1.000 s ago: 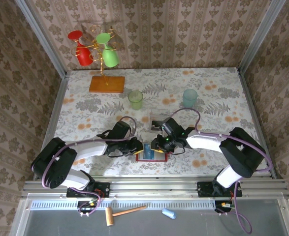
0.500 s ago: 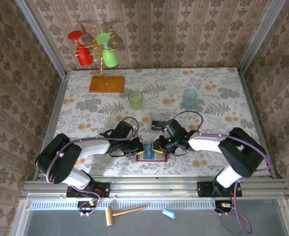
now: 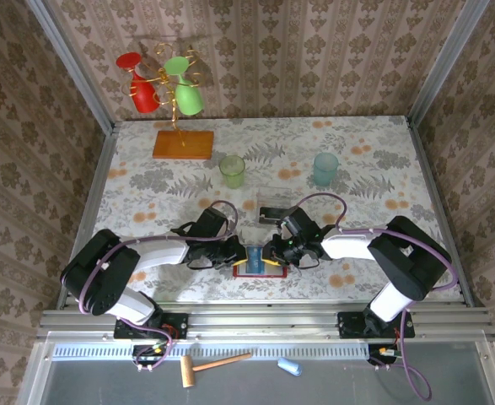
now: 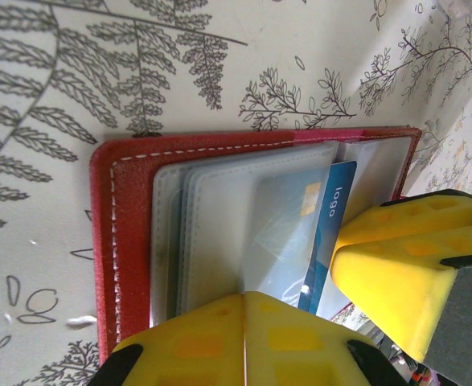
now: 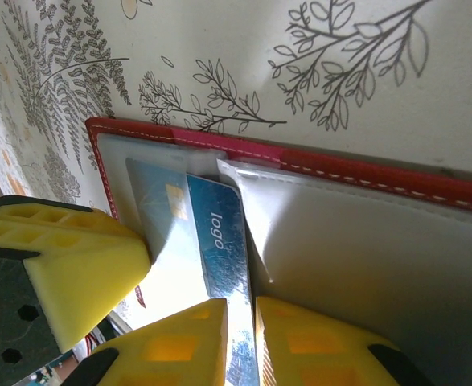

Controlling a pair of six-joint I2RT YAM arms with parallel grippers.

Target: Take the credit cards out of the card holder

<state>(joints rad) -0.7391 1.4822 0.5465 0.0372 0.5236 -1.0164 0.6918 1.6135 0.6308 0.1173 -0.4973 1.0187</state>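
Not yet shut, the right gripper (image 5: 241, 312) is closing on the near end of a thin blue plastic credit card (image 5: 215, 233) printed with the word "logo". In its wrist view the card's edge runs straight into the slit between the two yellow fingers. The left gripper (image 4: 244, 315), just to its left, has its yellow pads pressed together with no gap, their tips against the near edge of the frosted sleeves. Whether a sleeve is caught between them I cannot tell.

Both work over the small flat red book-fold card holder (image 4: 131, 257), which lies open on the flower-patterned table (image 3: 373, 194), near the middle of its near edge.

As I judge it, the task is partly done. A small dark flat rectangle (image 3: 272, 212) lies on the table just beyond the wallet's far side and looks like a card already out. The blue credit card is not yet out: its chip half shows through frosted plastic, and only its logo half is bare. The other sleeves look pale and empty, though I cannot be sure.

The open card holder has its long axis running left to right. The blue credit card appears to lie across that, with its long axis roughly near to far and slightly slanted. Its far end is in the pocket and its near end is between the fingers.
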